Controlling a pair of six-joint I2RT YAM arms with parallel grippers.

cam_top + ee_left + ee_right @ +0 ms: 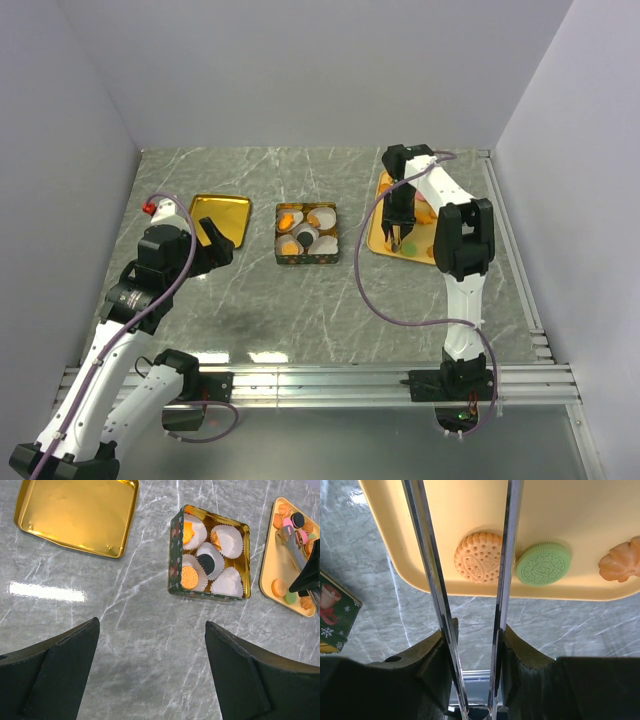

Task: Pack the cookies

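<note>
Right gripper [472, 642] clamped on a pair of metal tongs [428, 555], fingers pressing the handles from outside. Tong blades spread, straddling a round orange cookie [478, 557] on the yellow tray [560, 510], right of the tin [173, 555]; no squeeze on it yet. Just beside that one, a green cookie [543, 563], then a flower-shaped orange cookie [621, 560].

Left gripper [151, 630] spread wide, holding nothing, hovering over the table [140, 670] to the near left of the tin.

Inside the tin, five white paper cups [227, 582]: four seemingly filled, three with orange pieces and one with a dark cookie [206, 564]; one cup bare. Left of the tin, one gold lid [75, 515], open side up.

Packing judged well under way but unfinished: one cup to fill, lid not yet on the tin. Three cookies counted beside the blades. A further cluster on the same tray, level with the tin's far side: orange, pink and dark, too crowded and partly hidden by the arm for a sure count.
</note>
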